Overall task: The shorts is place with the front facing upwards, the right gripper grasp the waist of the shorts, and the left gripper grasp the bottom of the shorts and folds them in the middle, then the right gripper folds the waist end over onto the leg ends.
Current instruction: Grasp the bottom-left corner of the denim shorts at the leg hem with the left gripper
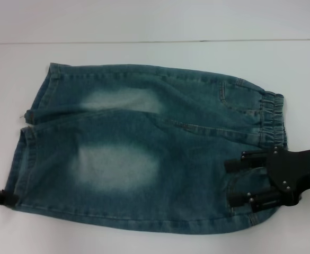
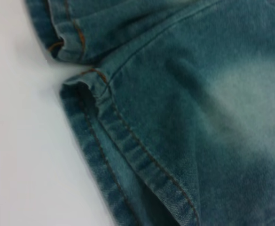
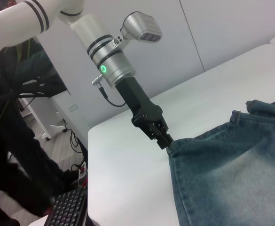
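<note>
The right gripper point(image 1: 239, 182) hovers with fingers spread over the near waist corner of the shorts point(image 1: 144, 153), which lie flat on a white table point(image 1: 144, 26). The left gripper point(image 3: 165, 141) pinches the near leg hem corner at the bottom of the shorts point(image 1: 25, 153). Bare tabletop surrounds the blue-green denim with its pale faded patches.

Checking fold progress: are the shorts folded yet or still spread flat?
Spread flat. The shorts show both legs side by side in the head view, waistband at one end, leg ends at the other, nothing doubled over.
</note>
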Motion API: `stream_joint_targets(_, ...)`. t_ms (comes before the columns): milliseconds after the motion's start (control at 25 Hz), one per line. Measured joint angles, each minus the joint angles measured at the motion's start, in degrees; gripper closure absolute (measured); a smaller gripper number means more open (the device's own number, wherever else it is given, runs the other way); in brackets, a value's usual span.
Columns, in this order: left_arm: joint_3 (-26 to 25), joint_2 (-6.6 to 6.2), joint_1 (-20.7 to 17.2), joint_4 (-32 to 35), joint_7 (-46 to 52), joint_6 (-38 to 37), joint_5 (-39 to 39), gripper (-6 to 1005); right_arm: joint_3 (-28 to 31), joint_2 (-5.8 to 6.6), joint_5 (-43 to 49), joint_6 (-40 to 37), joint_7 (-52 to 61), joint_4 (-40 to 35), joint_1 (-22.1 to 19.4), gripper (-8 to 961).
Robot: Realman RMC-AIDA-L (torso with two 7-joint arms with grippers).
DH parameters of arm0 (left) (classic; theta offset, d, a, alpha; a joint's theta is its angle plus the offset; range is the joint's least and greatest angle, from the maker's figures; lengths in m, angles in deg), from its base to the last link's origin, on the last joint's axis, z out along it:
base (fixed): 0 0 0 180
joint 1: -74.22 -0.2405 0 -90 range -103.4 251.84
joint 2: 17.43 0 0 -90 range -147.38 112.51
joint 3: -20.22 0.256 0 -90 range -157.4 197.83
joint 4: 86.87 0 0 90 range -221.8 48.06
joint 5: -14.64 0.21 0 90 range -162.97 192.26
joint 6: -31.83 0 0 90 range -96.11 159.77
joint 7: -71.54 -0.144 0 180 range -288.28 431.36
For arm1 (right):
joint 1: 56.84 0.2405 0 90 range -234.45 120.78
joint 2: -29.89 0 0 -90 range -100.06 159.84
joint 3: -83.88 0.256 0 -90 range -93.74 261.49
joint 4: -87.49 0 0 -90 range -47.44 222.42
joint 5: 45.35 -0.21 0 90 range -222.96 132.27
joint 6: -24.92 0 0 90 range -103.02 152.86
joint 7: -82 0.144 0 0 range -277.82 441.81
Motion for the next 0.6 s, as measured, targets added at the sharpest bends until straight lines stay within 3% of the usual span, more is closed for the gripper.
stream_joint_targets(200,0.6,0.12,0.0,-0.3,-0.2,0.0,0.0,758,0.1,0.04,0.0,0.2,-0.1,0.0,-0.1,99)
stream_joint_targets(320,0.6,0.14,0.1,-0.4,-0.1,0.0,0.0,913,0.1,0.04,0.0,0.3,-0.4,0.0,-0.1,99)
stream_joint_targets(600,-0.1,-0.05,-0.3,1.6,0.6,0.1,0.0,877,0.3,0.10,0.0,0.4,-0.6,0.0,-0.1,99)
